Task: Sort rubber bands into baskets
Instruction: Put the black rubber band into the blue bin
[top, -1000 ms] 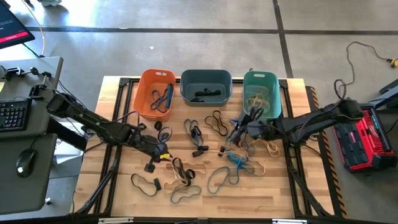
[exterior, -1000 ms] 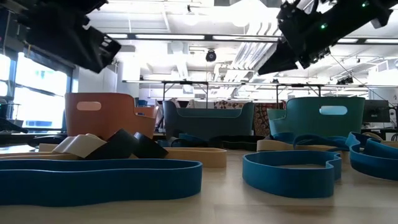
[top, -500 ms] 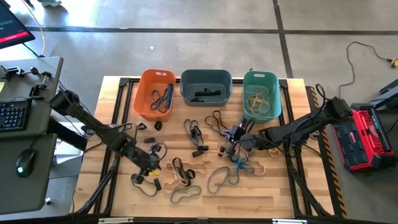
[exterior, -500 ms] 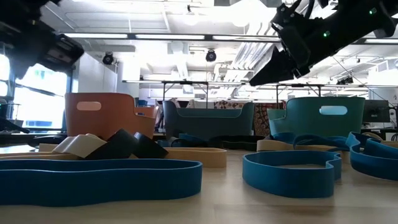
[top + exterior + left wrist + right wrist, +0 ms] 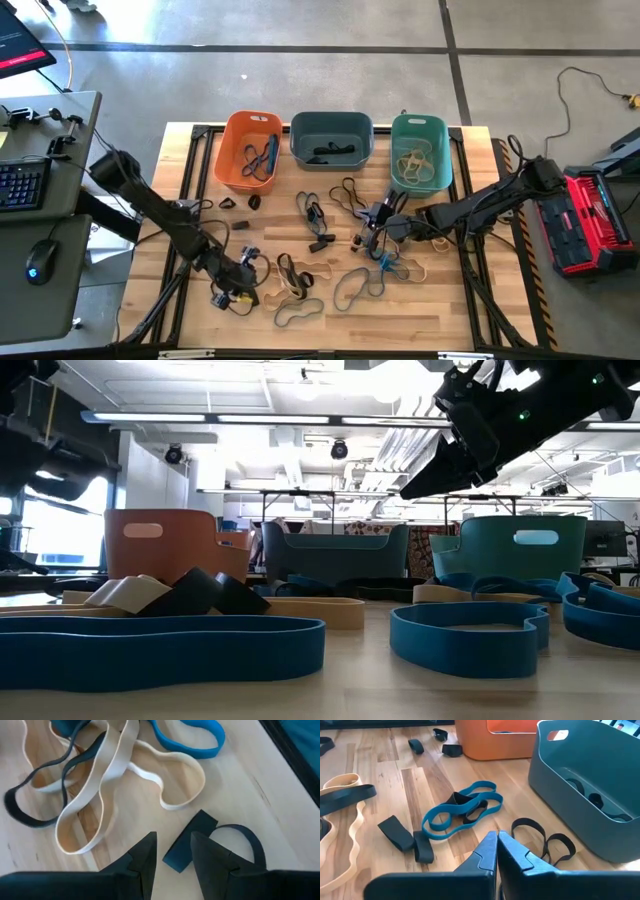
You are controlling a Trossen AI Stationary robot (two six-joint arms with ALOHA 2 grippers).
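Three baskets stand in a row at the table's far side: orange (image 5: 250, 150), slate blue-grey (image 5: 331, 140) and teal (image 5: 420, 152), each with a few bands inside. Many blue, dark and tan rubber bands (image 5: 330, 250) lie loose on the wood. My left gripper (image 5: 233, 290) is open, low over the near left part of the table. In the left wrist view its fingertips (image 5: 172, 845) stand on either side of a dark band (image 5: 235, 835). My right gripper (image 5: 373, 232) is shut and empty, above the bands in front of the teal basket; it also shows in the right wrist view (image 5: 496, 837). My left gripper comes from above, slanting down, with one finger (image 5: 147, 852) on each side of the dark band's flat folded end (image 5: 186, 846), which lies on the wood. I cannot tell whether the fingers touch it.
Tan bands (image 5: 115, 785) and a blue band (image 5: 195, 745) lie just beyond the left gripper. A blue band over a dark one (image 5: 460, 810) and thin black loops (image 5: 545, 840) lie ahead of the right gripper, beside the slate basket's wall (image 5: 590, 785). Black table-frame rails run along both sides.
My left gripper has gone toward the table's near edge and down, to the dark band at the near left. My right gripper has moved away from the teal basket, toward the table's near left, then kept still.
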